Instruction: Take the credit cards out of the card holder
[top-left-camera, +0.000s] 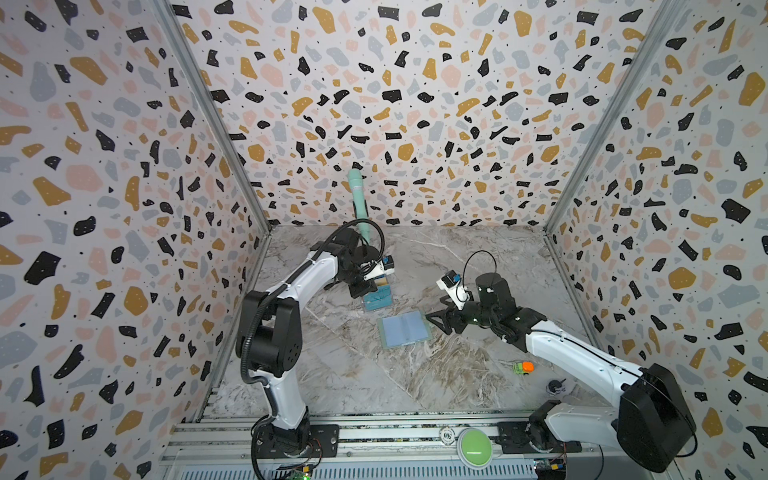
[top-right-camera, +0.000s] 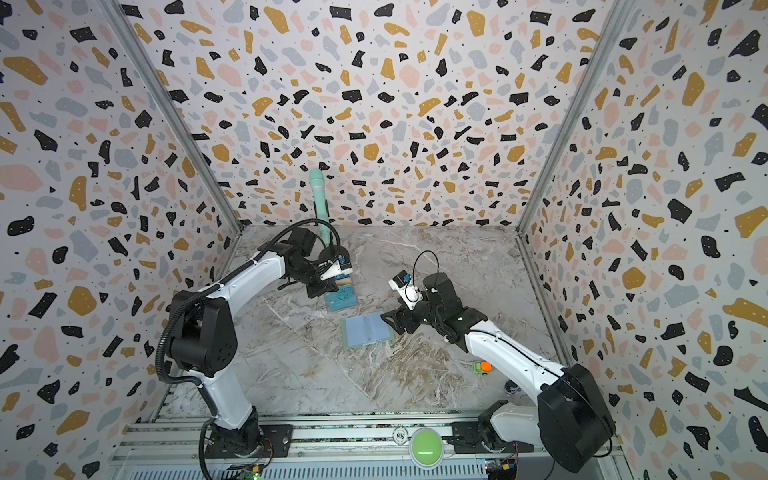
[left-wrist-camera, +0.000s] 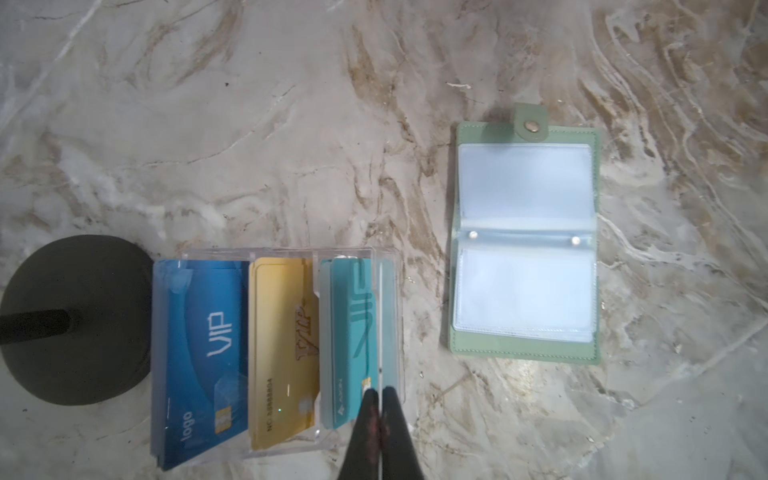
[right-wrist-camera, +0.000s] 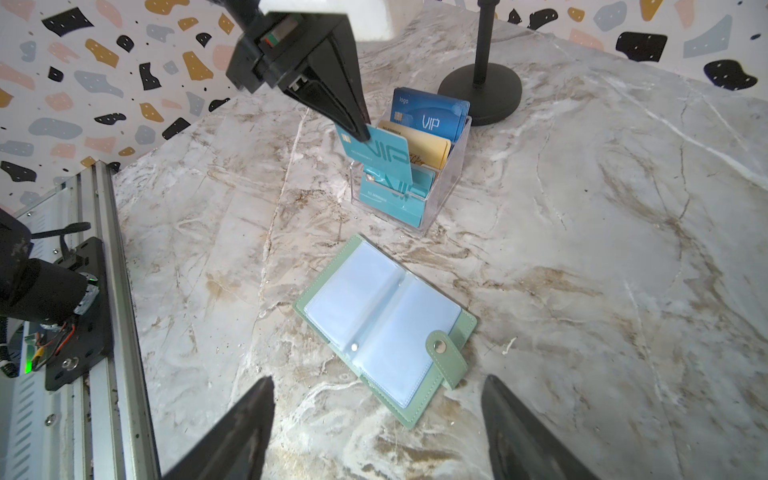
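Nearest, on the front rail between the two arm bases, sit a round green button and a small white chip. A little further in, on the right of the marble table, lies a small orange-and-green toy, well apart from everything else.

Mid-table, the card holder lies open and flat with its mint cover down. Its pale blue see-through sleeve pages face up, and its snap tab sticks out on the side toward the right arm. The pages show only plain plastic. The right gripper hangs just beside that edge, its jaws spread wide with nothing between them.

Beyond the holder and apart from it stands a clear tiered stand. Its front, lowest tier holds teal cards, the middle tier a gold card, and the back tier blue cards marked VIP, all upright. The left gripper is above the stand, its jaws pinched on the top corner of one more teal card. This card stands upright over the front tier; whether its lower edge sits inside the slot I cannot tell.

Just behind the stand's back wall rests the round black base of a pole. In both top views a mint-green microphone rises there against the back wall.
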